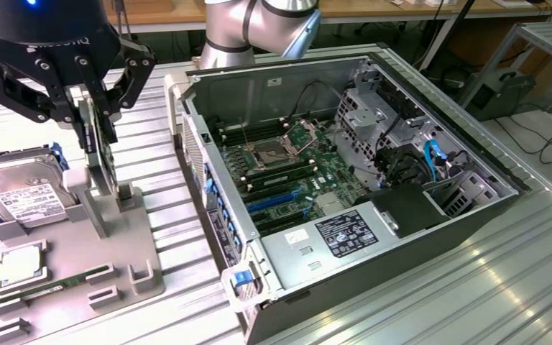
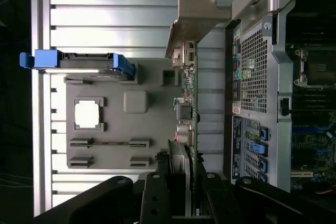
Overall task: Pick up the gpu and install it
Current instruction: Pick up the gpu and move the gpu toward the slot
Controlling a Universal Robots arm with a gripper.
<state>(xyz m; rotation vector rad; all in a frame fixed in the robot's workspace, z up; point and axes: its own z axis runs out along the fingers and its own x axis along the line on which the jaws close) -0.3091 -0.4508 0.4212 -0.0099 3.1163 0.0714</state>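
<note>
The gpu [image 1: 100, 154] is a thin black card standing upright on edge over the grey holder tray [image 1: 137, 251] at the exterior view's left. My gripper [image 1: 94, 108] comes down from above and is shut on the card's upper part, one finger on each face. The card's lower end sits level with the tray's upright posts; whether it still touches them I cannot tell. In the wrist view the gpu [image 2: 191, 114] appears edge-on with its metal end bracket [image 2: 194, 19], clamped by my gripper [image 2: 184, 192].
The open computer case [image 1: 468, 215] lies at the exterior view's right, motherboard [image 1: 286, 169] and blue slots [image 1: 276, 205] exposed. On the tray rest a silver hard drive [image 1: 17, 194] in a blue frame, a square chip [image 1: 22, 262] and a green memory stick [image 1: 60, 284].
</note>
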